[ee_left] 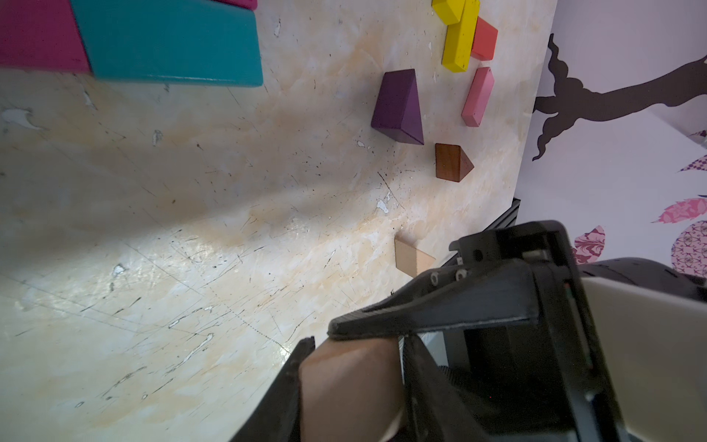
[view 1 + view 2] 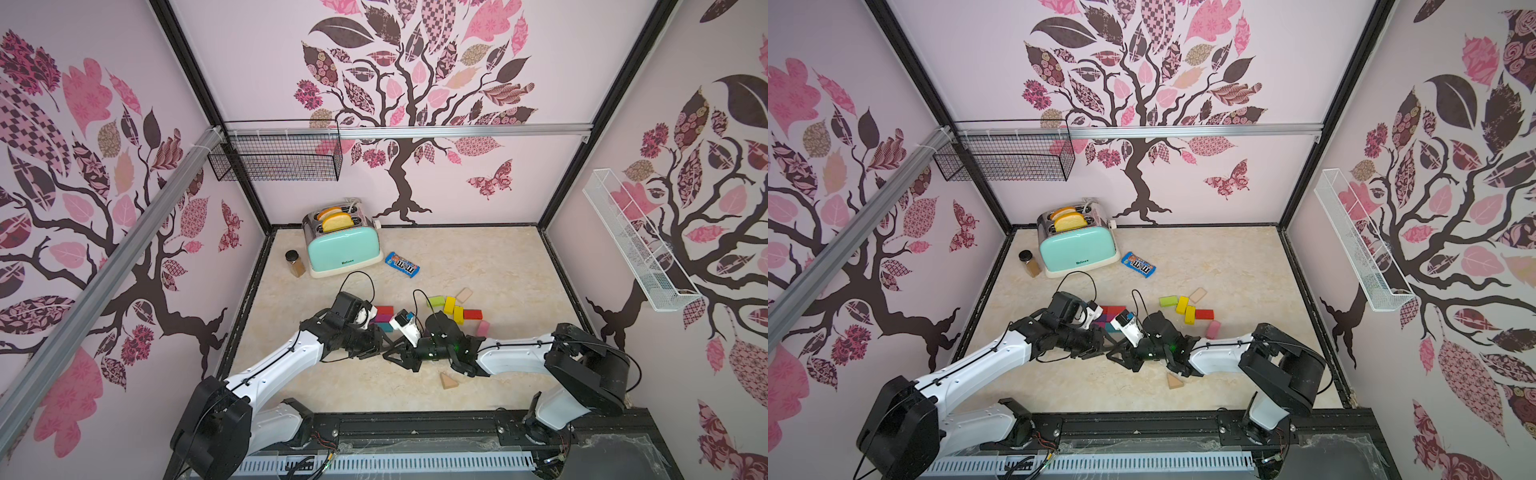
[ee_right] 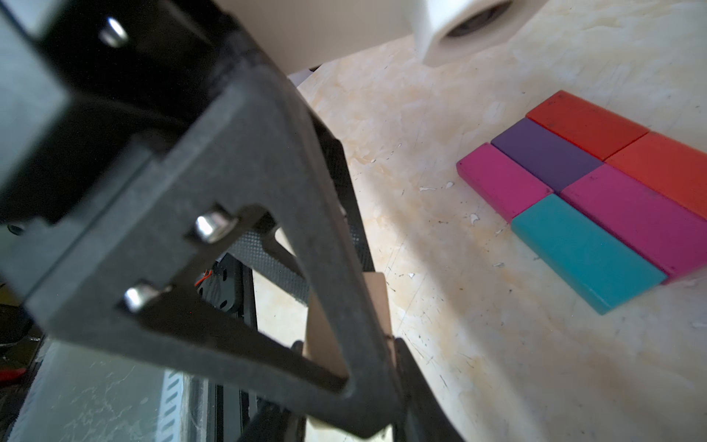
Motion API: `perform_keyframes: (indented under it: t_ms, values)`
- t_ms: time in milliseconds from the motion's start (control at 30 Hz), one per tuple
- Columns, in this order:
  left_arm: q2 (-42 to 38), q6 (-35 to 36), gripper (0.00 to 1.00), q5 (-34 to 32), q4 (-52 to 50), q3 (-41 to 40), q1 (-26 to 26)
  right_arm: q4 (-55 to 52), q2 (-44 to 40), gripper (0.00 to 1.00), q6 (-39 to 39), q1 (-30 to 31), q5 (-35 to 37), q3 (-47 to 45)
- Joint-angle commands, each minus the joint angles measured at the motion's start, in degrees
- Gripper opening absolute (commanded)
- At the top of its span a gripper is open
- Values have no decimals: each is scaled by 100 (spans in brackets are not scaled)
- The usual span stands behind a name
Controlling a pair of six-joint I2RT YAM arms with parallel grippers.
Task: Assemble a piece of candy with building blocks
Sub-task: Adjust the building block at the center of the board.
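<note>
Squeezed tight on one tan block [image 1: 352,390] with the right gripper, the left gripper [image 1: 354,359] still part open around it, near the middle front edge of the table [image 2: 498,270]. Laid flat just behind: packed blocks [image 3: 597,183] in red, purple, pink, teal. Spread toward the right edge: loose blocks [image 2: 449,304].

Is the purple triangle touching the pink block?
No: in the left wrist view the purple triangle lies apart from the pink block, a gap between them.
</note>
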Motion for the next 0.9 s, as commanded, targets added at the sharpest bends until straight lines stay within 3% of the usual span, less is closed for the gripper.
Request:
perform_keyframes:
  t_ms: [0, 267, 400, 500, 667, 867]
  values:
    - [75, 388, 40, 422, -265, 75, -97, 252, -125, 17, -51, 2, 148, 268]
    - [97, 489, 28, 429, -306, 145, -90, 162, -151, 21, 13, 2, 200, 323]
    - [154, 493, 27, 357, -296, 219, -97, 72, -155, 26, 77, 2, 276, 365]
    - [210, 465, 26, 243, -265, 233, -88, -21, -188, 33, 143, 4, 416, 335]
    - [371, 542, 25, -124, -297, 243, -53, -100, -380, 53, 195, -16, 672, 132]
    - [715, 1022, 25, -634, -727, 589, -69, -688, -1073, 65, 164, -23, 1113, -314]
